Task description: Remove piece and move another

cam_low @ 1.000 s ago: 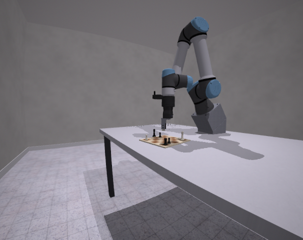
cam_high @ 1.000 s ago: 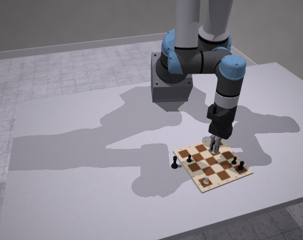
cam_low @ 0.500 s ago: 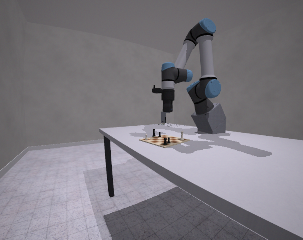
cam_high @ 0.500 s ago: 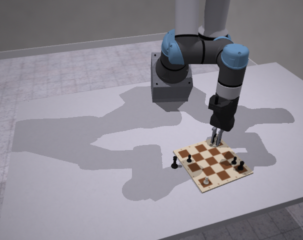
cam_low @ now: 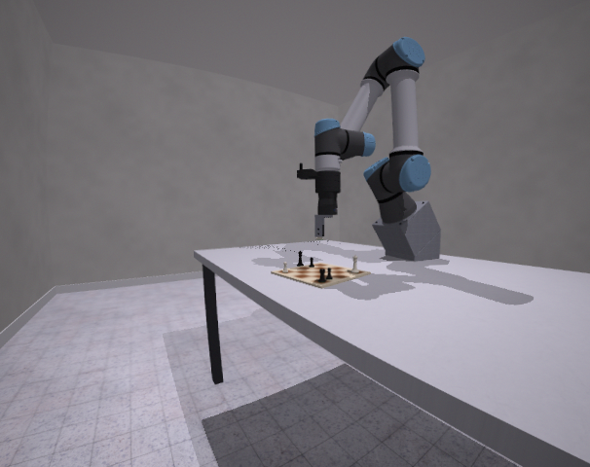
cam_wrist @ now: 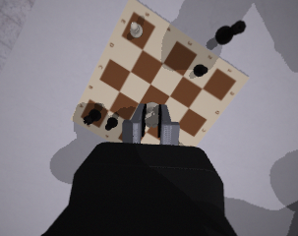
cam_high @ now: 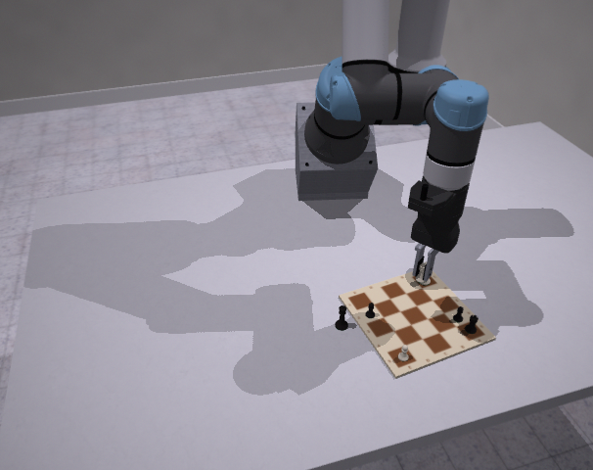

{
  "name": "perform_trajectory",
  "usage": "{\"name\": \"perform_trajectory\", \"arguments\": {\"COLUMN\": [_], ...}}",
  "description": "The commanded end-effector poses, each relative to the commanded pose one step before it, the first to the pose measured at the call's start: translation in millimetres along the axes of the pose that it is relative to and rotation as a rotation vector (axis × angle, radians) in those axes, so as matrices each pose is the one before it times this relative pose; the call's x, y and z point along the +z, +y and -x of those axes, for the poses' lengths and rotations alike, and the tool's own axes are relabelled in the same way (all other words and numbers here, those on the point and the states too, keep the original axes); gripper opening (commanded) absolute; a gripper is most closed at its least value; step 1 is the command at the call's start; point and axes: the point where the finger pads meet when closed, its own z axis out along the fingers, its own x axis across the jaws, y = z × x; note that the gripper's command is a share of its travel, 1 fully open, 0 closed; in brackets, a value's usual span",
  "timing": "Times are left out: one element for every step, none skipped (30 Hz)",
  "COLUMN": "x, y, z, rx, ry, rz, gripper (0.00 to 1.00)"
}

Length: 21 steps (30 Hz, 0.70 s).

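My gripper (cam_high: pixel 422 275) is shut on a light-coloured chess piece (cam_wrist: pixel 150 112) and holds it well above the small checkered board (cam_high: pixel 416 323). In the exterior view the gripper (cam_low: pixel 319 232) hangs high over the board (cam_low: pixel 318 273). In the wrist view the fingers frame the piece over the board's middle squares. A black piece (cam_high: pixel 342 318) stands upright on the table just off the board's left edge; it also shows in the wrist view (cam_wrist: pixel 230 31).
On the board stand a white pawn (cam_high: pixel 403 353) at the near corner, a black pawn (cam_high: pixel 370 309) near the left edge, and two black pieces (cam_high: pixel 457 314) (cam_high: pixel 471 323) at the right corner. A white piece (cam_low: pixel 354 262) stands at the far corner. The arm's base (cam_high: pixel 335 171) is behind.
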Motion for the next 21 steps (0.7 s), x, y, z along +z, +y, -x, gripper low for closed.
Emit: {"name": "perform_trajectory", "arguments": {"x": [-0.349, 0.000, -0.012, -0.006, 0.038, 0.114, 0.144, -0.159, -0.145, -0.169, -0.179, -0.153, -0.139, -0.114, -0.081, -0.042, -0.002, 0.000, 0.000, 0.036, 0.067], "y": [-0.81, 0.00, -0.07, 0.08, 0.62, 1.56, 2.28, 2.05, 2.55, 3.18, 3.73, 4.21, 4.52, 4.67, 4.67, 4.53, 4.26, 0.00, 0.00, 3.89, 3.44], "z": [0.10, 0.00, 0.05, -0.03, -0.33, -0.83, -1.10, -1.16, -1.71, -2.20, -2.74, -3.32, -3.83, -4.30, -4.69, -4.96, -5.10, 0.00, 0.00, -5.09, -4.91], "rx": [0.00086, 0.00000, 0.00002, 0.00036, 0.00235, 0.00463, 0.00783, 0.01280, 0.01802, 0.02264, 0.02697, 0.03079, 0.03393, 0.03628, 0.03772, 0.03820, 0.03772, 0.00000, 0.00000, 0.03627, 0.03393], "ry": [0.00013, 0.00000, -0.00015, -0.00005, 0.00004, 0.00020, 0.00025, -0.00002, 0.00000, -0.00009, -0.00009, 0.00005, 0.00005, 0.00003, 0.00001, -0.00001, -0.00003, 0.00000, 0.00000, -0.00005, -0.00007], "rz": [0.00031, 0.00000, -0.00024, -0.00004, 0.00022, 0.00066, 0.00102, -0.00006, -0.00013, -0.00008, -0.00007, 0.00007, 0.00006, 0.00005, 0.00003, 0.00002, 0.00000, 0.00000, 0.00000, -0.00001, -0.00002], "gripper": [0.00, 0.00, 0.00, 0.00, 0.00, 0.00, 0.00, 0.00, 0.00, 0.00, 0.00, 0.00, 0.00, 0.00, 0.00, 0.00, 0.00, 0.00, 0.00, 0.00, 0.00]}}
